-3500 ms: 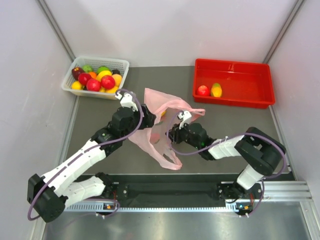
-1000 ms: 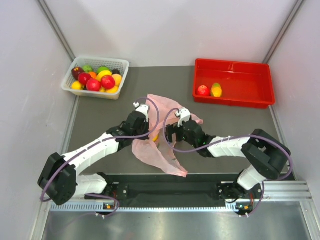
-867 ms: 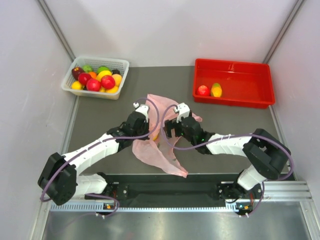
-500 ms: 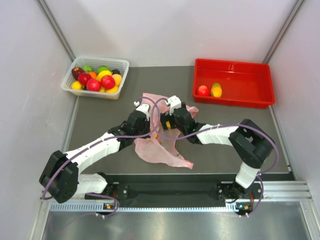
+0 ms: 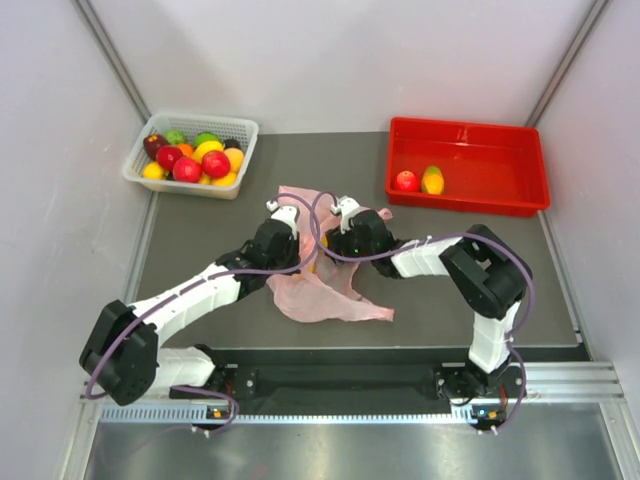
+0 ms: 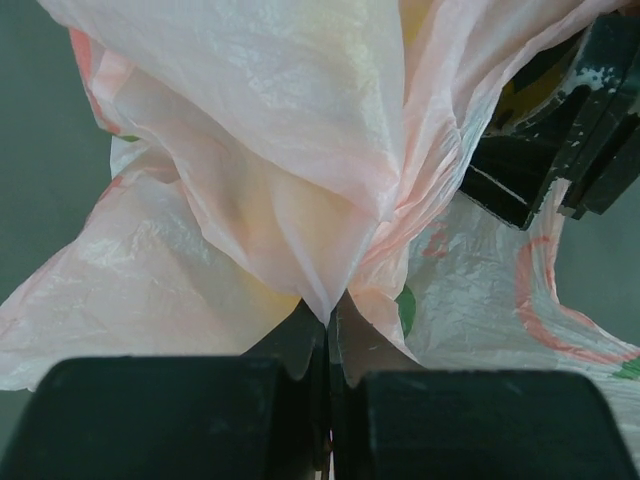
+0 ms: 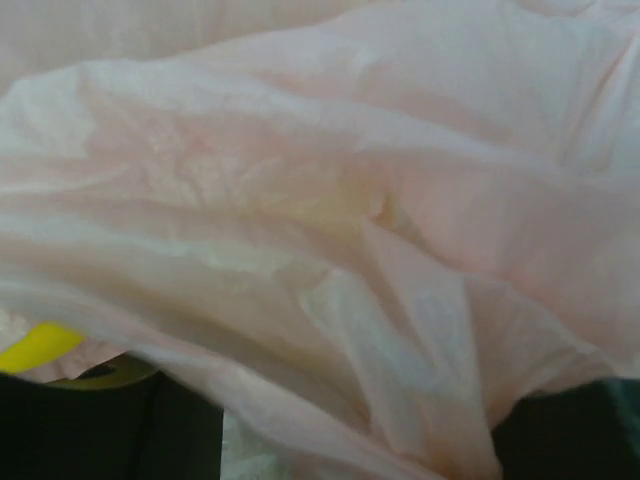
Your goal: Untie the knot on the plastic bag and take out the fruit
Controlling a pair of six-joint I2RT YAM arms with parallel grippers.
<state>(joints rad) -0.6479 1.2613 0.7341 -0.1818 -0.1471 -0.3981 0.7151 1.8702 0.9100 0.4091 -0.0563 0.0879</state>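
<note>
– Pinching what, the left gripper (image 6: 330, 335)?
– One fold of the plastic bag (image 6: 250, 150). The fingers are squeezed together, with pink film caught between the tips and fanning up from them.
– Right gripper (image 5: 332, 246)?
– Pushed into the same bag from the other side. Its own camera is filled with film, with dark finger edges at the two lower corners. Clamped or not, can't tell.
– Bag count and location?
– One bag, crumpled on the table (image 5: 450, 270), mid-table toward the near edge. It lies between the two grippers, and both touch it.
– Fruit?
– One yellow fruit (image 7: 40, 345) peeks out under the film, low left in the right wrist view. Whether more are in there, can't tell. Two are out: one red apple (image 5: 406, 181) and one mango (image 5: 433, 180). They sit just beside each other in the left end of the red tray (image 5: 465, 206), at the far right corner.
– Anything else?
– One white basket (image 5: 200, 117) at the far left corner. It holds a pile (image 5: 195, 158) of red, yellow and green fruits. They overlap, so no exact count.
</note>
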